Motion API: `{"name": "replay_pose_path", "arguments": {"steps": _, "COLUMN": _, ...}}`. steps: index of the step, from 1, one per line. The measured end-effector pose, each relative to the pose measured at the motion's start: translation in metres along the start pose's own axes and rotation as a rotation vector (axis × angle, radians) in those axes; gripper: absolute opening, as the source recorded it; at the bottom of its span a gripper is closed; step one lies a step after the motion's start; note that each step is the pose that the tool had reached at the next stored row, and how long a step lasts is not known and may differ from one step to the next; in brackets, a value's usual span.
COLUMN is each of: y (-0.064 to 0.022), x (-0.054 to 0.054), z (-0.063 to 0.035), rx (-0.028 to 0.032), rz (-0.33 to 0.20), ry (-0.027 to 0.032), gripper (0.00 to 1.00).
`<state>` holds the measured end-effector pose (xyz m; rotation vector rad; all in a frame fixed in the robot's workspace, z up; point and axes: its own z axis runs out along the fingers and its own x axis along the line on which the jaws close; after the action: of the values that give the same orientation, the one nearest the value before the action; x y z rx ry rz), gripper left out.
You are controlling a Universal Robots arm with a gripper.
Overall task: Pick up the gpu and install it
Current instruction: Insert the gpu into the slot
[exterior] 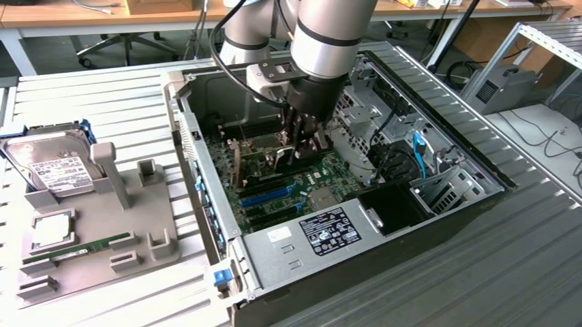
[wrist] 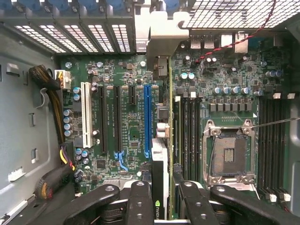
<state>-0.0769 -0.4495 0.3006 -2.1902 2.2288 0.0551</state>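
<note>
The gpu [wrist: 161, 159] appears edge-on in the wrist view: a thin dark card with a pale metal bracket [wrist: 159, 33] at its far end. My gripper [wrist: 164, 202] is shut on it, black fingers [wrist: 140, 201] pressing on either side. The card stands upright just over the motherboard, right beside the blue slot [wrist: 147, 117] and parallel to it. I cannot tell whether it is seated in a slot. In the exterior view my gripper [exterior: 304, 146] reaches down into the open computer case [exterior: 364, 231], with the gpu [exterior: 272, 160] low over the green board.
The CPU socket [wrist: 228, 152] and memory slots [wrist: 187, 136] lie beside the card. Cable bundles [wrist: 51, 89] run along the case wall. Outside the case, a grey holder [exterior: 136, 225] carries a hard drive [exterior: 54, 167], a processor [exterior: 53, 228] and a green RAM stick [exterior: 78, 251].
</note>
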Motion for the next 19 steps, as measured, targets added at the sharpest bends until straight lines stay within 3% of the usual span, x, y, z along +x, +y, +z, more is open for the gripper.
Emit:
{"name": "replay_pose_path", "arguments": {"steps": 11, "y": 0.0002, "x": 0.0001, "z": 0.0018, "rx": 0.0002, "rz": 0.0, "ry": -0.0005, "gripper": 0.27}}
{"name": "replay_pose_path", "arguments": {"steps": 19, "y": 0.0039, "x": 0.0005, "z": 0.0062, "rx": 0.01, "rz": -0.001, "ry": -0.0022, "gripper": 0.27}}
